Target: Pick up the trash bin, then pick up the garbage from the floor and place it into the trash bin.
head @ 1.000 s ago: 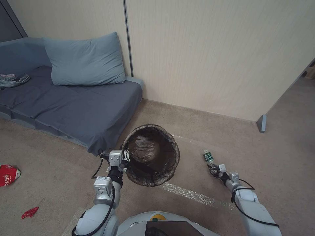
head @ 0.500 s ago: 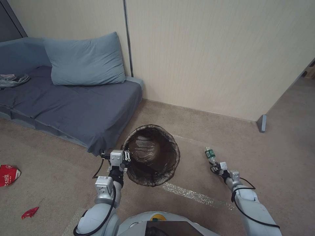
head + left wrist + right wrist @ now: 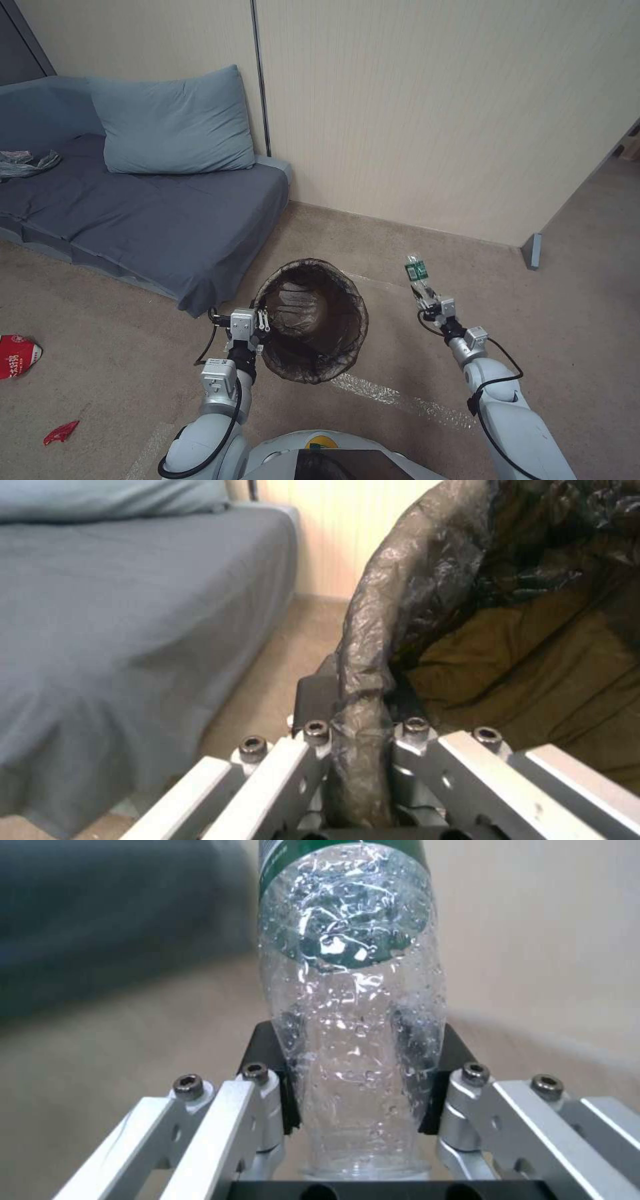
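**Bin held on the floor, bottle held off the floor**

The left gripper (image 3: 261, 322) has its jaws pinching the trash bin (image 3: 311, 320) at its bagged rim. The right gripper (image 3: 427, 300) clamps the clear bottle (image 3: 417, 272), which sticks out beyond the jaws, well apart from the bin.

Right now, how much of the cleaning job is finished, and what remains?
Done: the left gripper holds the trash bin by its rim, clamped on the liner. In hand: the right gripper grips the clear bottle, raised beside the bin, not yet inside. Left: the red-and-white packet and the small red wrapper lie on the floor.
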